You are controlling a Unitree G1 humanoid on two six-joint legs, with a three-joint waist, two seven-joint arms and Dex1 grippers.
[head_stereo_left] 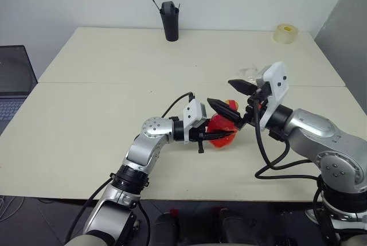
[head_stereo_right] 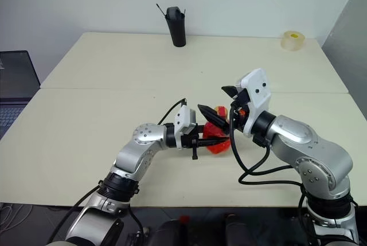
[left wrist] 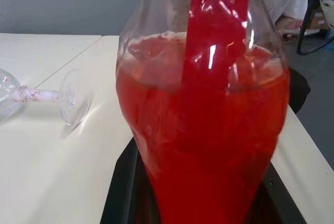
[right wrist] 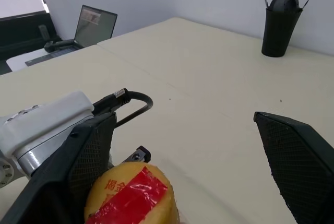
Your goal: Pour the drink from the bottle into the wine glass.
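Uncapping time: your left gripper clenches the bottle; settle the right gripper's spread jaws squarely over its cap (glass toppled at one o'clock).

Head cameras: high, facing forward and down over the cream table; both share the whole scene.
Left wrist camera: very close behind the clear plastic bottle of red drink, level.
Right wrist camera: just above the bottle's yellow-and-red cap, facing the far tall black cup, shared with the head views.
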